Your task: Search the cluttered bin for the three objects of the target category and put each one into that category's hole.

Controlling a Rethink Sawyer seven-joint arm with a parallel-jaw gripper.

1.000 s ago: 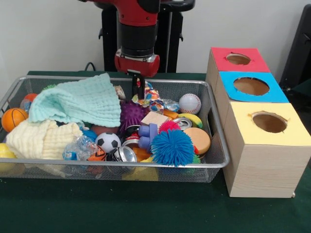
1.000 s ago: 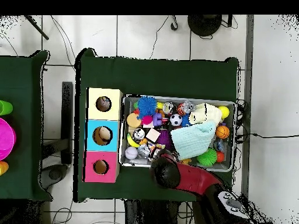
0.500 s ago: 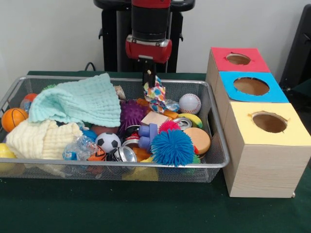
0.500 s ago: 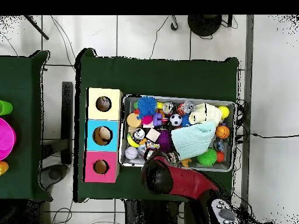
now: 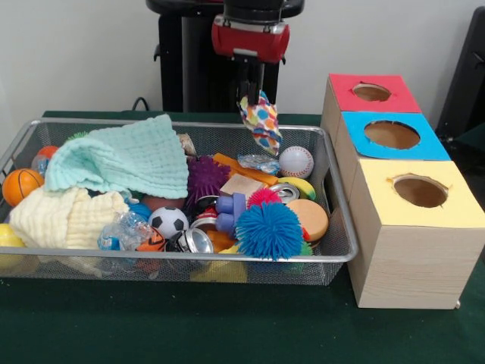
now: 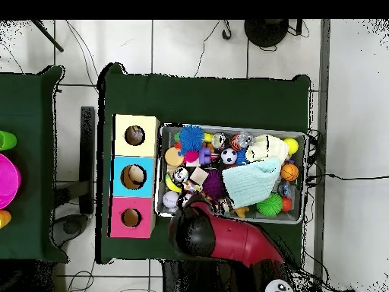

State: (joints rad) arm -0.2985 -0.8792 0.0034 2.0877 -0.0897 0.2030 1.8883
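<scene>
A polka-dotted cloth is held aloft above the far rim of the wire bin, pinched at its top corner by the gripper, whose jaws are closed tight on the fabric so that the rest hangs free, clear of the clutter below. The three boxes stand in a row just beside the bin on the green desk: the red-topped box, the blue-topped box and the yellow-topped box, each with a round hole. In the overhead view something pale is made out inside the blue box's hole, though what it is cannot be told. The cloth is not yet over any hole, so this piece is judged lifted but not delivered. In the bin a mint-green cloth and a cream cloth are left draped over the balls and cans; if cloth is the sought category, two more picks appear to remain after this one.
</scene>
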